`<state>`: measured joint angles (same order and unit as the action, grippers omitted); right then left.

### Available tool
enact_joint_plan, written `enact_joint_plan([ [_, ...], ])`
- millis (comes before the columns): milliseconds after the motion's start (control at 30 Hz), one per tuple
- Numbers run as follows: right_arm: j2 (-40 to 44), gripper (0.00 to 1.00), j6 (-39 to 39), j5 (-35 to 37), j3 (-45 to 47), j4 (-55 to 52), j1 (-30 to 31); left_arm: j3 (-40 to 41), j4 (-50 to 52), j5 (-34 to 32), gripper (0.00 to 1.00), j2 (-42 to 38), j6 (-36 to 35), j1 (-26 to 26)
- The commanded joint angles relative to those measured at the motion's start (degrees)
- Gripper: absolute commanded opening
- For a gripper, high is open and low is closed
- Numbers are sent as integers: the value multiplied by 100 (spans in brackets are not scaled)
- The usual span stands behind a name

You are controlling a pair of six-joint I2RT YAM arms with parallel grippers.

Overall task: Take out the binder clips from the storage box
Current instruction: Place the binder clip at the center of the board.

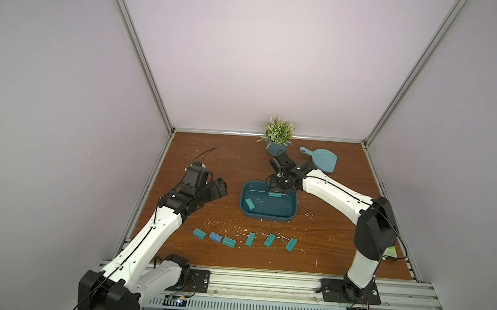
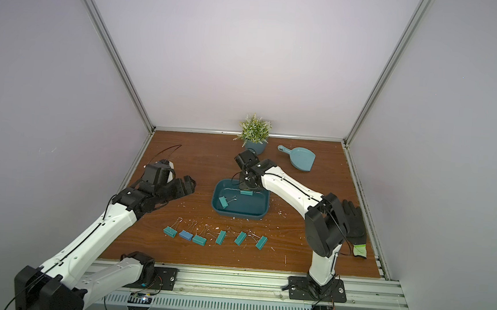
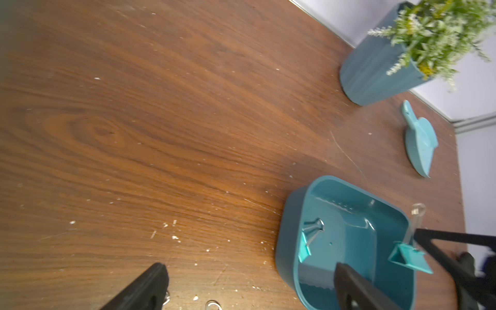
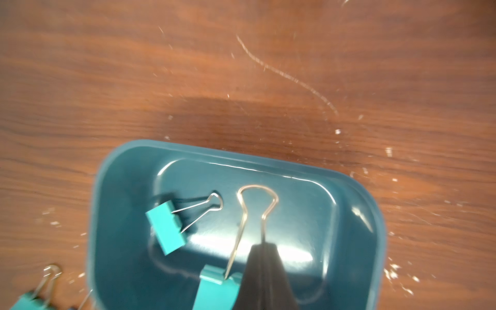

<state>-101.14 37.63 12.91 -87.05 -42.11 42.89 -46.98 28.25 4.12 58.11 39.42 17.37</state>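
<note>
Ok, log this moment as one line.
right gripper: shut on binder clip handle, over storage box | left gripper: open, empty | box: one loose clip inside | table: six clips out

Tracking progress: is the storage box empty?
Not empty: one binder clip lies on the storage box floor; the shut right gripper pinches a second clip by its handle.

soft even overhead light, white glare on the storage box [image 4: 295, 255] floor, both wrist views slightly blurred

A grey-blue pot of green sprigs [image 1: 274, 149] stands far back on the brown wood-grain bench [image 1: 211, 159], a light blue plastic dustpan [image 1: 324, 160] to its right, a black glove [image 2: 356, 223] nearer, rightmost.
</note>
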Motion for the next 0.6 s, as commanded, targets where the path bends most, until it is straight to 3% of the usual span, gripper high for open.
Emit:
enact_joint_plan([
  [0,616,0,179,396,497,-475,-51,-44,-412,366,100,-68,-173,272],
  [200,1868,0,568,417,2145,-544,-131,-13,-846,494,100,35,-181,778],
  [567,3540,0,1279,46,4556,-337,-162,-15,-932,668,100,313,-69,985],
])
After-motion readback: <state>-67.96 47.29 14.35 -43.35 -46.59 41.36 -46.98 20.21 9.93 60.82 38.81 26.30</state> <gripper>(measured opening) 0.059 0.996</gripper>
